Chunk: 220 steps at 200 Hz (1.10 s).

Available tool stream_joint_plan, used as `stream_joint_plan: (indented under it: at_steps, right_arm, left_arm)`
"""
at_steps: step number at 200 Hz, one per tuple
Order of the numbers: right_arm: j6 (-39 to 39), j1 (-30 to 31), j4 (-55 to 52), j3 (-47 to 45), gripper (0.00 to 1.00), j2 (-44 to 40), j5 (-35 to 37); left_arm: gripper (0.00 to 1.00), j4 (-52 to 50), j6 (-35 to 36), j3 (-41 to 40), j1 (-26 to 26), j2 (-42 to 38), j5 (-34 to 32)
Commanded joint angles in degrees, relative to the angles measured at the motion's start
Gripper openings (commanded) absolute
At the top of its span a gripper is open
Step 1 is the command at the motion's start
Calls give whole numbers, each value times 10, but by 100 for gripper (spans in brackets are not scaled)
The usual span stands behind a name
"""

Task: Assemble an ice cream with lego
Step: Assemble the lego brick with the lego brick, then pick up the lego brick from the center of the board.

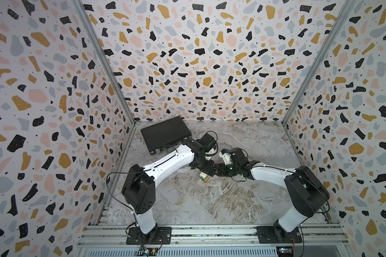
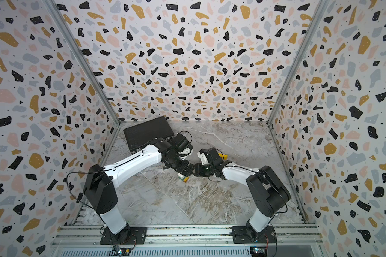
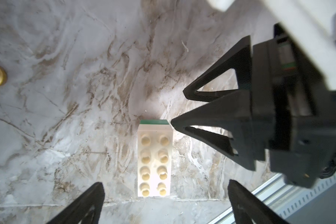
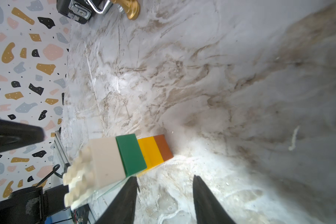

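- Ice cream (image 1: 204, 177): upright near the middle of the worktop (image 1: 232, 200). Orange-brown at the base, then yellow, green and white, with bare studs on top. No rounded cap on it yet.
- Left gripper (image 3: 166, 183): wide, holding nothing. Fingers (image 3: 85, 203) either side of the white brick (image 3: 154, 161), apart from it, aimed straight down.
- Right gripper (image 4: 164, 178): partly spread, holding nothing. Tips (image 3: 175, 123) just beside the green layer (image 4: 131, 153), ice cream outside the jaws.
- Step in hand, as judged: letting go of the ice cream and drawing clear.
- To do it well:
  - Lift the left gripper straight up, with no sideways drift until the fingers are above the studs.
  - Back the right gripper off along its own line, away from the green layer.
  - Avoid any brush against a tall, narrow build likely to tip on its small base.
- Left arm: reaching in from the front left edge, elbow raised, wrist bent down over the middle.
- Right arm: reaching in from the front right edge, forearm low, wrist turned inward, gripper aimed sideways at the ice cream.
- Yellow brick (image 2: 223, 155): on the worktop behind the right wrist, towards the back. Shape unclear. Probably the next pick.
- Case (image 1: 165, 133): back left corner. Figurine (image 4: 132, 9) just beside it.
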Motion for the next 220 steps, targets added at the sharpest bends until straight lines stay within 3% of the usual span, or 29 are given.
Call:
stream_joint_plan:
  at_steps: [1,23,44,64,107,134,188,220]
  right_arm:
    - [4,-21,-10,-22,53,-55,49]
    - [21,-51,-41,-42,61,-105,125]
    - [36,-74,-164,-18,68,-128,238]
    - [22,-97,-247,39,75,-105,272]
    - [-137,-108,-351,187,76,-3,323]
    - [-242,-141,-443,291,79,81,283]
    - [-358,-169,-445,353,81,156,275]
    - [-364,-177,-454,382,81,199,257]
  left_arm:
    - [99,18,5,-23,12,-58,15]
    - [100,44,2,-85,37,-123,4]
    - [100,77,-13,-158,70,-181,-9]
    - [100,116,-27,-219,95,-224,-35]
    - [99,142,-36,-243,109,-251,-34]
    - [99,143,-42,-250,109,-267,-23]
    - [100,142,-50,-252,110,-291,-27]
    - [99,139,-51,-250,110,-291,-20]
